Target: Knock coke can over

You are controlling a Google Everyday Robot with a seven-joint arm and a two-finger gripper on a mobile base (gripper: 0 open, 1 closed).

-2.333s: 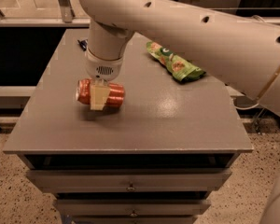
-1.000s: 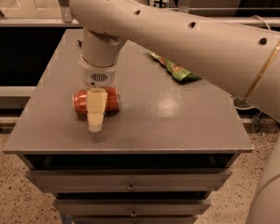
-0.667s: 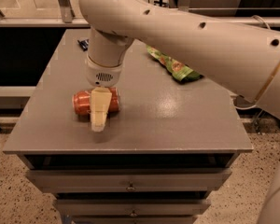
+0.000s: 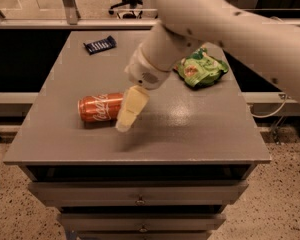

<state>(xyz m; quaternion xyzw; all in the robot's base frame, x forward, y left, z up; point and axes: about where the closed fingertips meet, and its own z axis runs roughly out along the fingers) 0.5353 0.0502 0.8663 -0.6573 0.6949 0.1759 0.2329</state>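
Coke can (image 4: pixel 99 108) lying sideways on matte grey table (image 4: pixel 190 134)
Smooth red-orange cylinder; cream gripper (image 4: pixel 124 124) at its right end, open or closed cannot be told

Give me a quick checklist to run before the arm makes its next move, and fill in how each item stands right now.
1. Coke can lying on its side: ok.
2. Can well inside the table edges: ok.
3. Gripper free of the can: ok; it sits at the can's right end.
4. Green bag apart from the can: ok.
5. Blue packet at the far left, apart from the can: ok.
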